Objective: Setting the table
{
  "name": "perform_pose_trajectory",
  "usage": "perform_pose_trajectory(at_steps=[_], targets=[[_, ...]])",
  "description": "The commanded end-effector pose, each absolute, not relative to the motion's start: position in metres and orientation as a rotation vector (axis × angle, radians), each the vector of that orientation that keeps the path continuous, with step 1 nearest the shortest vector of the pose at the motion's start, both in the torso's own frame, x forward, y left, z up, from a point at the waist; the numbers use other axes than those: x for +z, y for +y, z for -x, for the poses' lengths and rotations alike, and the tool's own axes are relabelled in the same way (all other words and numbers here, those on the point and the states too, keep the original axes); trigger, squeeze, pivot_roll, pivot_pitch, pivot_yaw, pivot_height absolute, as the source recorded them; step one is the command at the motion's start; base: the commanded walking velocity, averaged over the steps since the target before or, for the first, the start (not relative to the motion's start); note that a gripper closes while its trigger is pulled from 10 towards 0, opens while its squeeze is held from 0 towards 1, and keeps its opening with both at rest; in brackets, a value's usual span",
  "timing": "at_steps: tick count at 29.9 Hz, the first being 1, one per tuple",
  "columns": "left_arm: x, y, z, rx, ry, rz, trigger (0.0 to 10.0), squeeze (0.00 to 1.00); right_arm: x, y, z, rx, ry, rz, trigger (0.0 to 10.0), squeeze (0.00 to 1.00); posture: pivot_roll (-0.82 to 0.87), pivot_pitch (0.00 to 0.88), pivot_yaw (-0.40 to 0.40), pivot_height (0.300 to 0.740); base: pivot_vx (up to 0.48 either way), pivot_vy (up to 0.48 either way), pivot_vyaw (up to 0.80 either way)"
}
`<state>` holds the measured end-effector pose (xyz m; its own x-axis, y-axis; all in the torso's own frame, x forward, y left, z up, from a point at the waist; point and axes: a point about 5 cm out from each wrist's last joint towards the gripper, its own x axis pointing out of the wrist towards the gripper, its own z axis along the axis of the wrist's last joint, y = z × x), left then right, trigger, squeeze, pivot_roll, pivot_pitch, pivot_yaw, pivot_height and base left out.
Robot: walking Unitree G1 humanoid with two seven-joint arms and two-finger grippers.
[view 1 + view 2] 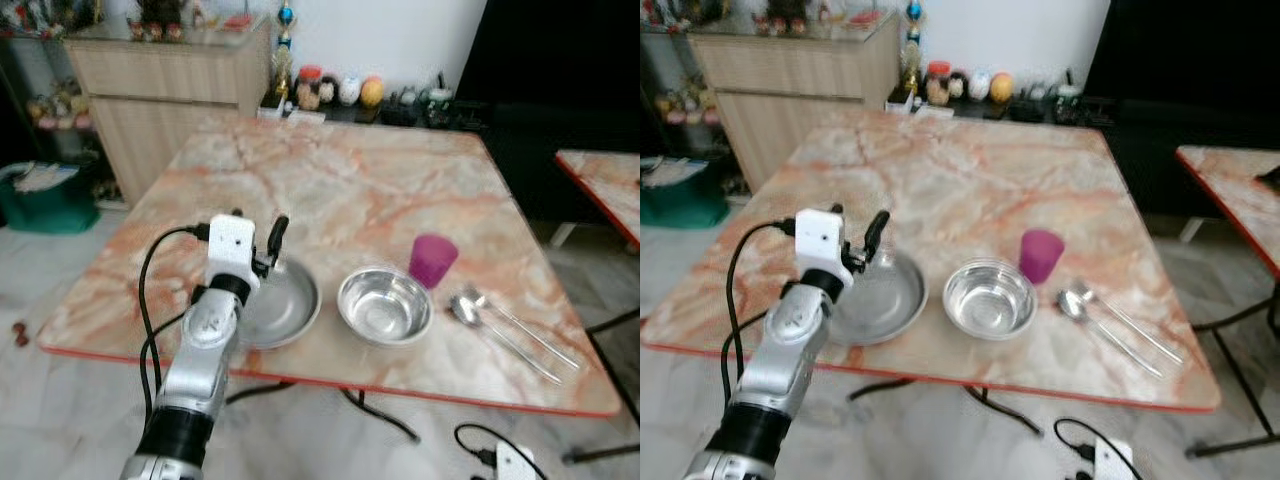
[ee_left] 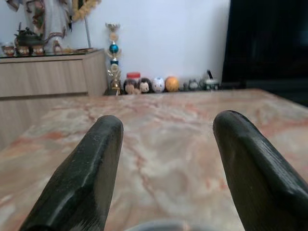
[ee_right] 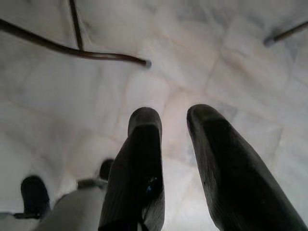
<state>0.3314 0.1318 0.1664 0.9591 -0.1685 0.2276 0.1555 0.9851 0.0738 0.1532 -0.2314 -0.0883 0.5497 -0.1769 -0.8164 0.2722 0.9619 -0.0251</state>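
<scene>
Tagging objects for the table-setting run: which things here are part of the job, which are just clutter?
Job:
steel plate, under the open left gripper
steel bowl
purple cup
spoon and fork
marble table

Lying about:
wooden sideboard
jars and figurines by the wall
green bin

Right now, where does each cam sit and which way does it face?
Left eye, right eye: head stereo pair, looking forward and down at the marble table with steel plate, bowl, purple cup, spoon and fork; silver left arm and left tool in frame.
Left wrist: looks level across the tabletop to the cabinet, along its open fingers.
Right wrist: points down at the tiled floor; right tool hangs idle.
Shared: eyes and left wrist both see the table and cabinet.
</scene>
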Motion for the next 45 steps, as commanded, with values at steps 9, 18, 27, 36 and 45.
perform_pose_trajectory(at_steps=[9, 18, 27, 36, 45], targets=[[0.149, 0.158, -0.335, -0.072, -0.092, 0.044, 10.0, 1.00, -0.089, -0.229, -0.152, -0.272, 0.960, -0.119, 10.0, 0.00, 0.10, 0.000, -0.083, 0.740, 0.000, 0.000, 0.00], [0.137, 0.190, -0.330, -0.027, -0.013, -0.011, 10.0, 1.00, -0.090, -0.230, -0.151, -0.271, 0.965, -0.115, 10.0, 0.00, 0.12, 0.000, -0.088, 0.740, 0.000, 0.000, 0.00], [0.140, 0.183, -0.331, -0.053, -0.052, -0.090, 10.0, 0.00, -0.089, -0.230, -0.152, -0.274, 0.959, -0.116, 10.0, 0.00, 0.10, 0.000, -0.083, 0.740, 0.000, 0.000, 0.00], [0.140, 0.170, -0.333, -0.097, -0.059, -0.075, 10.0, 0.00, -0.089, -0.229, -0.153, -0.267, 0.963, -0.110, 10.0, 0.00, 0.11, 0.000, -0.086, 0.740, 0.000, 0.047, 0.00], [0.141, 0.167, -0.333, -0.120, -0.067, -0.093, 10.0, 0.00, -0.089, -0.229, -0.152, -0.259, 0.970, -0.100, 10.0, 0.00, 0.11, 0.000, -0.086, 0.740, 0.000, 0.300, 0.00]])
